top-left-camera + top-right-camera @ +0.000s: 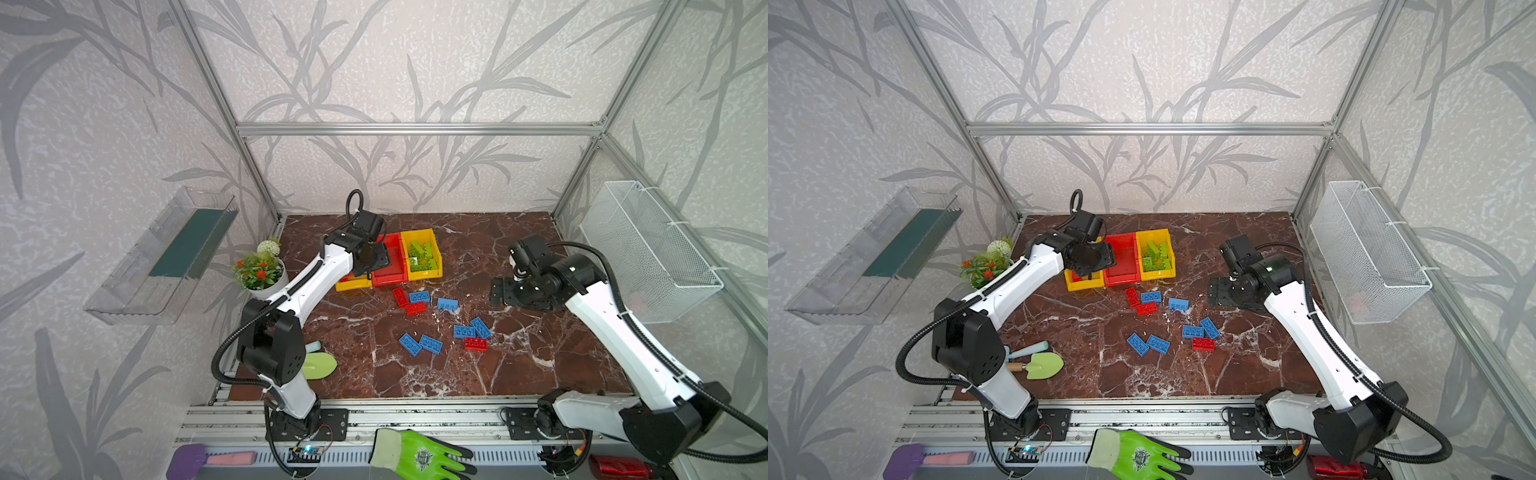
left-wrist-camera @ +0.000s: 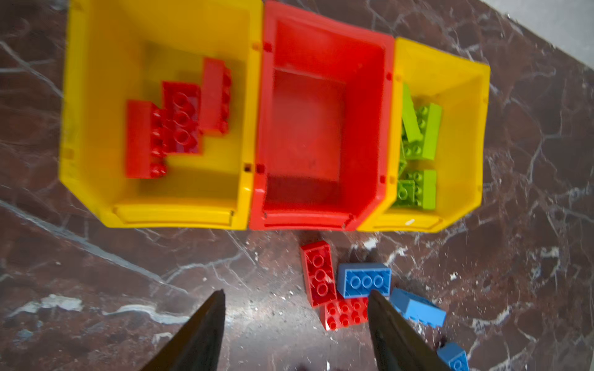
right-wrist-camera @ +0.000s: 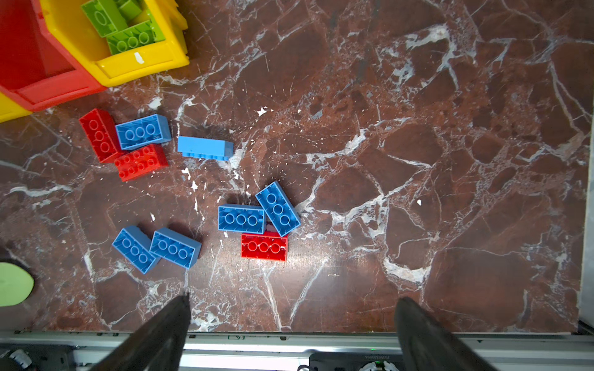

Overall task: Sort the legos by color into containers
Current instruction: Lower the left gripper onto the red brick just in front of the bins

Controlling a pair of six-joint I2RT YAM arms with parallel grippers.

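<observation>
Plastic legos [image 1: 431,344] in red, blue and green are part sorted. Three sorted red bricks [image 2: 180,119] lie in the yellow end bin [image 2: 96,128] below the left hand [image 2: 295,292]. The green bricks [image 2: 419,135] are heaped in the other yellow bin [image 2: 463,128], and the red middle bin [image 2: 308,128] holds nothing.

Loose on the table [image 1: 540,353] in front of the bins are six blue bricks [image 3: 143,131] and three loose red bricks [image 3: 263,246]. They sit in small clusters, several touching. Most lie hollow side up; one blue brick [image 3: 205,148] rests on its long side, apart from the rest.

Left hand: fingers moderately apart, nothing between them. Right hand [image 3: 294,297]: fingers spread wide, empty, over bare table to the right of the loose bricks.

Assessment: the bricks look light, rigid and unlikely to break, but their smooth walls may slip. Hold is best taken across the narrow width, on the two long walls at mid-length. Where neighbours touch, a finger may find no gap, so the lone blue brick appears easiest.
</observation>
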